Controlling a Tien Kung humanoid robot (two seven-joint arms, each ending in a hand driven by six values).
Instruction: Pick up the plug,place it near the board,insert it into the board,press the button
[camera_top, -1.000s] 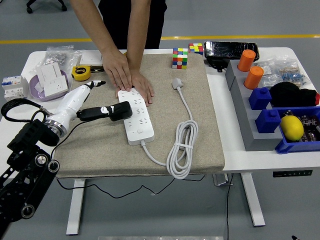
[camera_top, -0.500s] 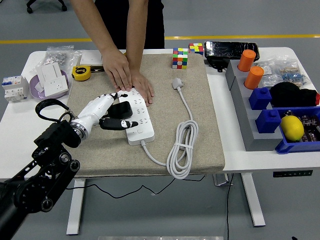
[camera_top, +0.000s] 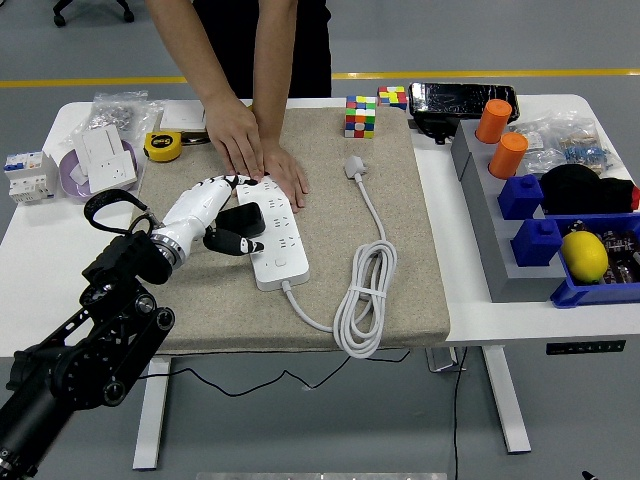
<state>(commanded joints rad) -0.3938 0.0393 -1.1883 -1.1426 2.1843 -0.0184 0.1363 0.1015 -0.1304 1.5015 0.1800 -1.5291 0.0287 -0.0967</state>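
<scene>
A white power strip (camera_top: 275, 245) lies on the beige mat (camera_top: 400, 240), its cable coiled to the right (camera_top: 365, 300) and ending in a white plug (camera_top: 353, 167). My left hand (camera_top: 222, 222), white on a black arm, is curled round a black plug (camera_top: 243, 219) that sits on the strip's middle sockets. Whether its pins are in, I cannot tell. A person at the far side presses both hands (camera_top: 262, 158) flat on the strip's far end, just beyond my fingers. My right arm is out of view.
A yellow tape measure (camera_top: 163, 146) and a purple bowl of white sockets (camera_top: 98, 165) sit at the back left. Two puzzle cubes (camera_top: 361, 115) stand at the mat's back edge. Right: a grey riser, orange cups (camera_top: 500, 138), blue bins (camera_top: 590, 285) with a lemon (camera_top: 585, 255).
My left arm has swung in from the left and brought its hand down around the black plug already on the strip. The person's hands have stayed on the strip's far end.
</scene>
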